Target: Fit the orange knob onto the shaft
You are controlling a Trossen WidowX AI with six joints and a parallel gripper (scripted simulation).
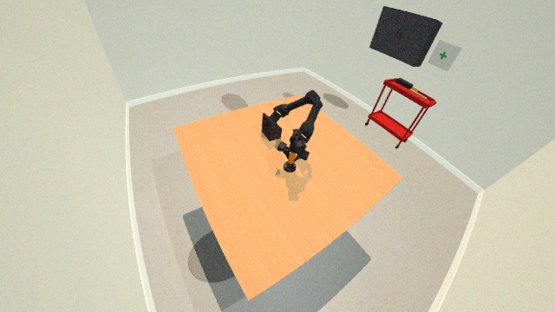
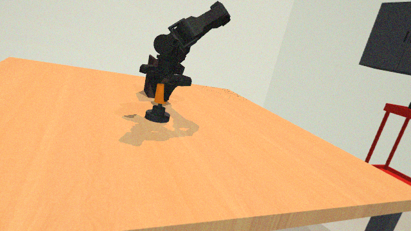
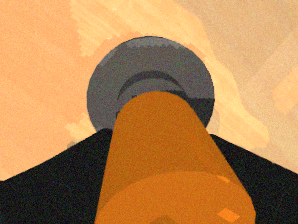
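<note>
Knob, one only and orange, was grasped between the two black fingers, which were closed on it from two sides. It stood nearly upright, and its lower end was at the top of the one dark shaft. In the exterior view a short piece of this shaft was visible under the knob, so the knob was not down on the pedestal. I could not tell if the hole was already around the shaft tip or only above it, because the knob covered this place in the wrist view. The pedestal was also one, round and dark, with a narrower step on its wide disc, and it stood on one wooden bench. One black arm bent over the bench and carried the fingers. Beyond the bench there was one red cart with two shelves, and one dark cabinet was on the wall, with one green cross sign beside it.
</note>
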